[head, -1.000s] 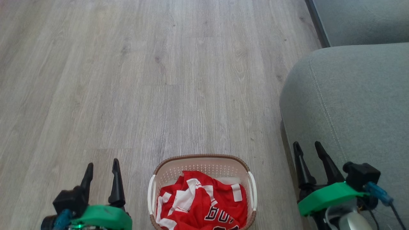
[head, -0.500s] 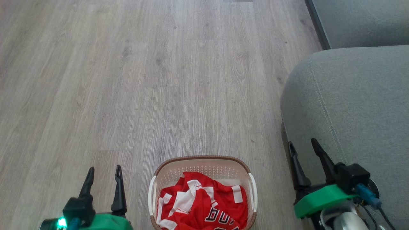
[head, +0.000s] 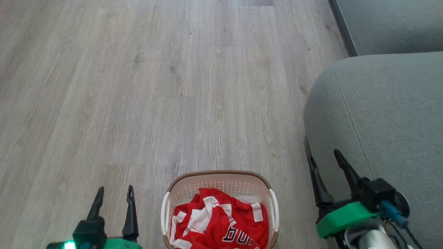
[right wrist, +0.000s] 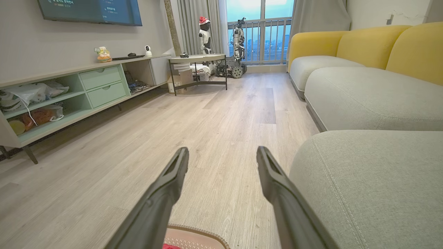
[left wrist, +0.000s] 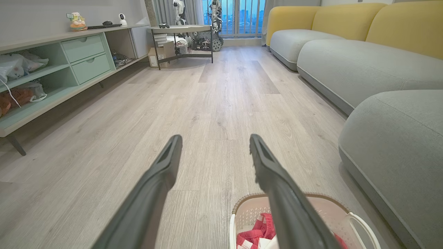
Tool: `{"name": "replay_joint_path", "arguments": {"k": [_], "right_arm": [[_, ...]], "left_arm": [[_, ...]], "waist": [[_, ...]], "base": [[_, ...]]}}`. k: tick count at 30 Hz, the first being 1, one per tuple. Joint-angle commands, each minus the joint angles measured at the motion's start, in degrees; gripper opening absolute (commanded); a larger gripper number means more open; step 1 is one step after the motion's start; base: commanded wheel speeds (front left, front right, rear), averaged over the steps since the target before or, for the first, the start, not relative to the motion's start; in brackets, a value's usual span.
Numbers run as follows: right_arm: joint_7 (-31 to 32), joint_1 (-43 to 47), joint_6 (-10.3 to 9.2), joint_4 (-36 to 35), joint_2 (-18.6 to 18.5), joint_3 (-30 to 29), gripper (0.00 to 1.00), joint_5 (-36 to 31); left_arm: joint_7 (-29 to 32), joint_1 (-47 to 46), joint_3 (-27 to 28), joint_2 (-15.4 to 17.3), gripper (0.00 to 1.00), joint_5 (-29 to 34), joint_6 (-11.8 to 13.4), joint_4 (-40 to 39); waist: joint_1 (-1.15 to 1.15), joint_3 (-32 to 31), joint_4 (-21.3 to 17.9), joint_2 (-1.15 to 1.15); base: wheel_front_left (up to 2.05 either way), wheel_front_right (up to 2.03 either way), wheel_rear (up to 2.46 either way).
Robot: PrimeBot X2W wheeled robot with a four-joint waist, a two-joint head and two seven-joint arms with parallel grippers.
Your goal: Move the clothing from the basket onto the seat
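one clothing heap point(head: 218, 226) in basket point(head: 218, 172)

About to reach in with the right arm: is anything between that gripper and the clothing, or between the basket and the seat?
Nothing visible. The clothing lies uncovered in the open-topped basket, the right gripper is open and empty beside it, and only bare floor separates basket from seat.

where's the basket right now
In the head view the basket sits on the floor at bottom centre, between the left gripper and the right gripper, holding the red clothing, with the grey seat to its right.
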Motion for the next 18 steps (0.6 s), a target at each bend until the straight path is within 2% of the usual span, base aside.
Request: {"name": "replay_joint_path", "arguments": {"k": [1, 18], "right_arm": [[-0.78, -1.03, -0.01, -1.84, -0.75, 1.21, 1.0, -0.47], [-0.78, -1.07, -0.01, -1.71, -0.75, 1.09, 1.0, -0.42]], "left_arm": [[-0.71, -1.85, 2.27, -0.09, 1.0, -0.04, -0.18, -1.64], [-0.71, -1.89, 2.81, -0.54, 1.0, 0.43, -1.06, -1.17]], "waist": [[0.0, -0.02, 0.01, 0.0], [0.0, 0.26, 0.03, 0.0]], "base": [[0.0, 0.0, 0.0], [0.0, 0.0, 0.0]]}}
